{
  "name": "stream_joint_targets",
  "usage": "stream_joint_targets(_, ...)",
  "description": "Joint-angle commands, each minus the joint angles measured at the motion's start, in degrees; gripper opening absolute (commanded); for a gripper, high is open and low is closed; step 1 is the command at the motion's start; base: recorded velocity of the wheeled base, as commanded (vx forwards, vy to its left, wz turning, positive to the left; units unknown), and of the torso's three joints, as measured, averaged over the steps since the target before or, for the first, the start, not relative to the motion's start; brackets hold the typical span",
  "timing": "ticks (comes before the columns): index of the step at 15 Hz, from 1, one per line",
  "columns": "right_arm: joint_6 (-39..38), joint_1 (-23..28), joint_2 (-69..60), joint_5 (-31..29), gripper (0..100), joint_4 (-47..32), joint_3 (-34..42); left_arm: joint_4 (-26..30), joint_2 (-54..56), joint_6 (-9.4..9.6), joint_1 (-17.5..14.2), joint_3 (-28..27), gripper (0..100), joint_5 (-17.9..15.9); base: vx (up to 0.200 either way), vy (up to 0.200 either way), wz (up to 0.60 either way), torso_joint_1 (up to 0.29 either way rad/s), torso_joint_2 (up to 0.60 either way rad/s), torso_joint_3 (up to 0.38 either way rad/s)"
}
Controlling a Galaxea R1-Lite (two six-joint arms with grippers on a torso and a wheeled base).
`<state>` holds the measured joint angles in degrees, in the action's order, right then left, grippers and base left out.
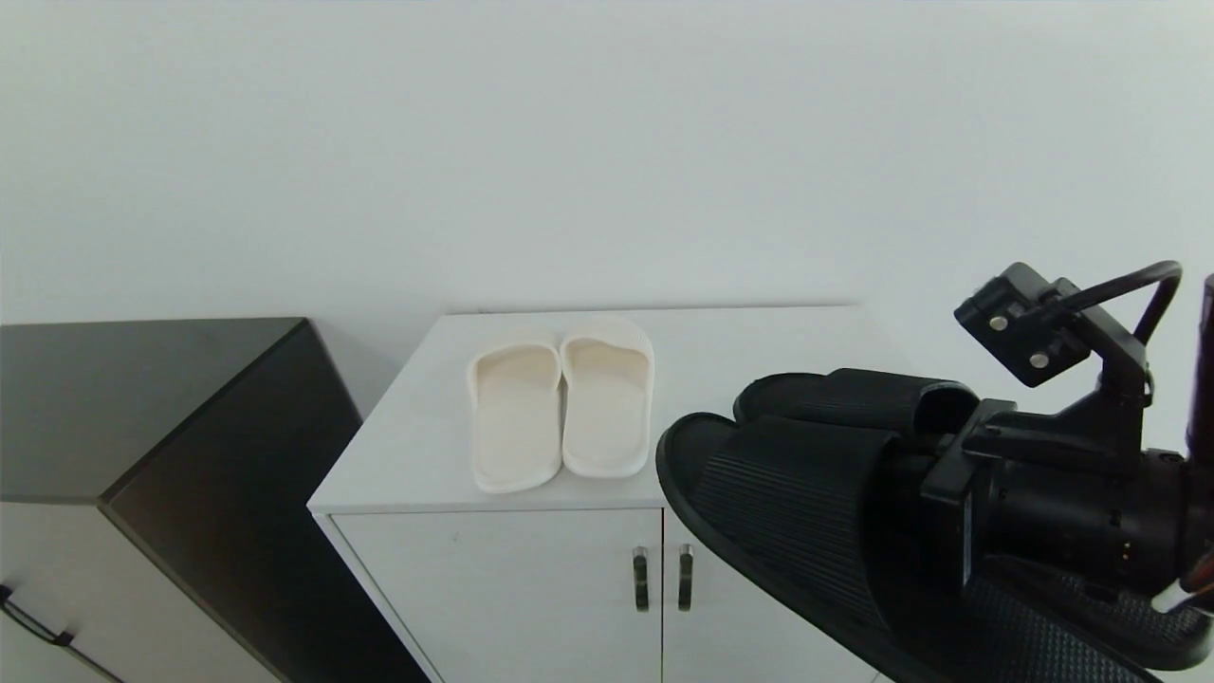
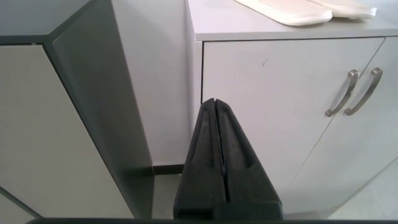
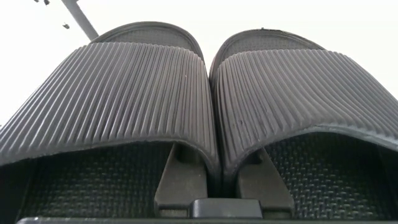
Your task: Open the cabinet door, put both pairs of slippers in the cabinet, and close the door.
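With my right end effector [image 3: 217,180] clamped on the black slippers [image 1: 797,503], held aloft at the near right, the cream slippers [image 1: 560,408] on the cabinet top [image 1: 408,446] and its doors [image 1: 512,588] shut, I judged my left end effector [image 2: 219,143], fingers [image 2: 202,162] together, must next pull a handle [image 1: 640,577].

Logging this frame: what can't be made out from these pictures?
Inside of the white cabinet: head view, hidden behind its shut doors.
Fingertips of the right gripper: right wrist view, tucked under the black slippers.
Most of the white slippers: left wrist view, cut off by the picture's edge.
Lower part of the white cabinet: head view, cut off by the bottom edge.
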<state>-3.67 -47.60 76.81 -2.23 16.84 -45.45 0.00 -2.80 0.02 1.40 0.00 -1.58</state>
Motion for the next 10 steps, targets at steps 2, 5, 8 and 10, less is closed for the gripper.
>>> stream_joint_targets(2,0.0,-0.1,-1.1,0.1,0,0.1,0.4,0.0,0.2,-0.02,-0.1,0.0,0,0.0,-0.2,0.0,0.0,0.01,0.0,0.002)
stream_joint_targets(5,0.0,-0.1,-1.1,0.2,0,0.1,1.1,0.0,0.7,0.06,-0.3,0.0,0,0.0,-0.2,0.0,0.0,0.001,0.0,0.005)
stream_joint_targets(8,0.0,-0.1,-0.7,0.3,0,0.1,1.5,0.0,0.8,-0.02,-0.3,0.0,0,0.0,-0.067,0.0,0.0,-0.002,0.0,0.002)
stream_joint_targets(10,0.0,-0.1,-0.2,0.5,0,0.1,1.8,0.0,0.8,-0.02,-0.3,0.0,0,0.0,0.0,0.0,0.0,0.0,0.0,0.0)
